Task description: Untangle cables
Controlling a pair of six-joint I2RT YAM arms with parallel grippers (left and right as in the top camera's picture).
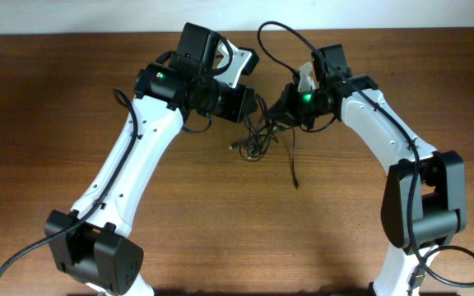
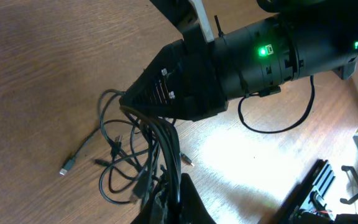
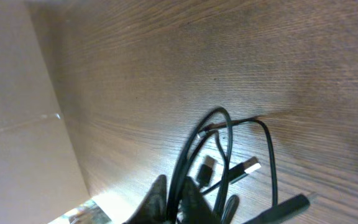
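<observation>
The cables (image 1: 257, 138) are a bunch of thin black cords held up above the wooden table between my two arms. One strand trails down to a plug (image 1: 295, 184). My left gripper (image 1: 252, 105) is shut on several strands of the bunch; in the left wrist view its fingers (image 2: 174, 198) pinch the cords, with loops (image 2: 122, 163) and a silver plug (image 2: 66, 167) hanging beyond. My right gripper (image 1: 281, 111) is shut on strands at the other side; in the right wrist view its fingers (image 3: 180, 200) clamp the cords, with a loop (image 3: 229, 124) and a USB plug (image 3: 250, 166) hanging above the table.
The wooden table (image 1: 72, 99) stretches all round the bunch. The right arm's black wrist with a green light (image 2: 261, 51) fills the top of the left wrist view, close above the cables. A pale wall (image 3: 11, 124) stands at the table's far edge.
</observation>
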